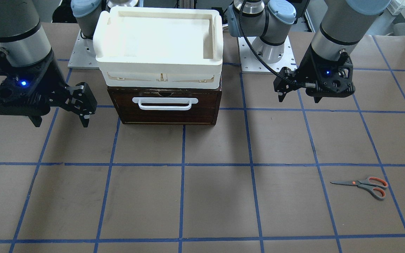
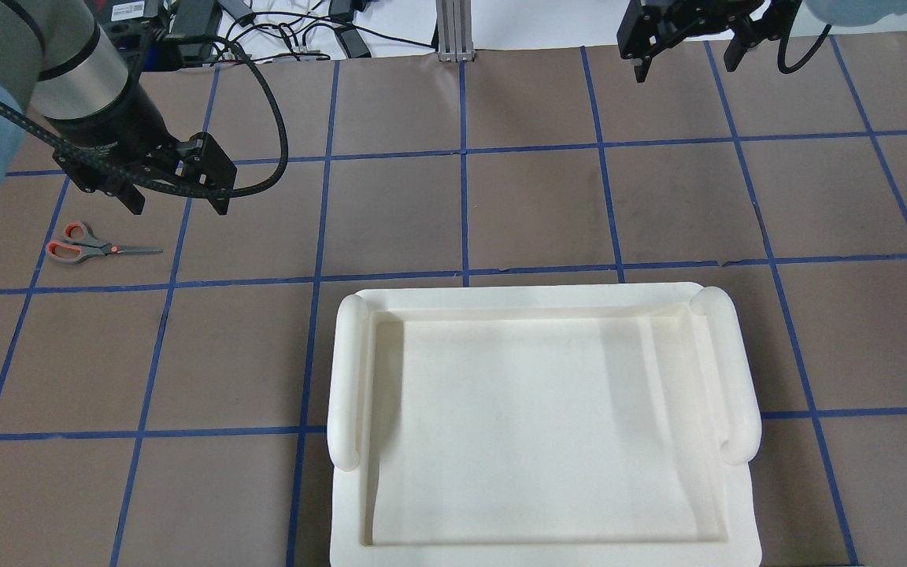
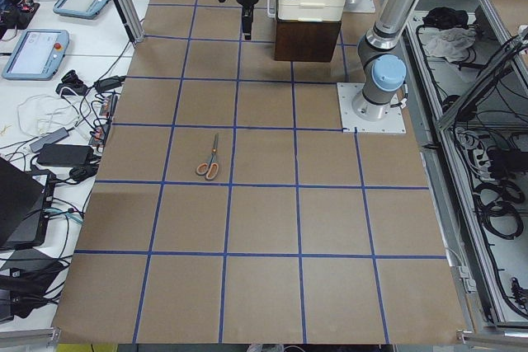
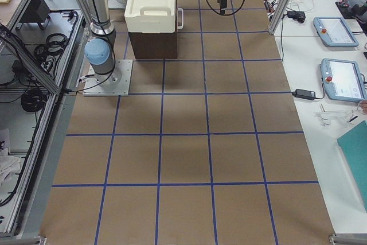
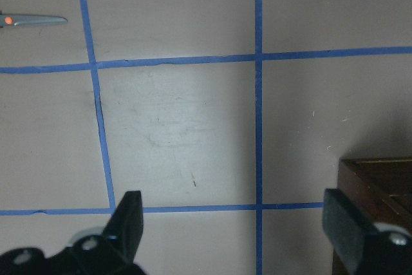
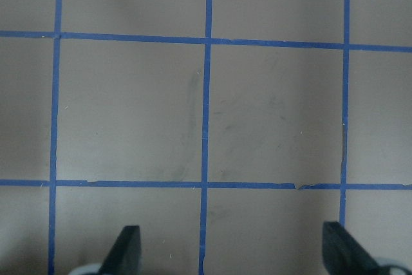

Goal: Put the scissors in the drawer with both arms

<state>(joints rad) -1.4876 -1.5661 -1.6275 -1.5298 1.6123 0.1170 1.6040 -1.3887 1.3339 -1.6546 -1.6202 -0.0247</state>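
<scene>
Scissors (image 1: 362,185) lie flat, closed, on the counter (image 1: 216,196) near the left arm (image 1: 339,31) — well apart from the shut drawer (image 1: 167,116). Probably light, stiff, thin (likely slippery): pinch across the pivot. Both jaws wide, empty.

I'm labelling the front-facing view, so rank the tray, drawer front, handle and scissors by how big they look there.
1. tray
2. drawer front
3. handle and scissors: look about alike, not ranked.

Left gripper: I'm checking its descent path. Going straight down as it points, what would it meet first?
The left gripper would likely meet bare table; the scissors lie well aside.
</scene>
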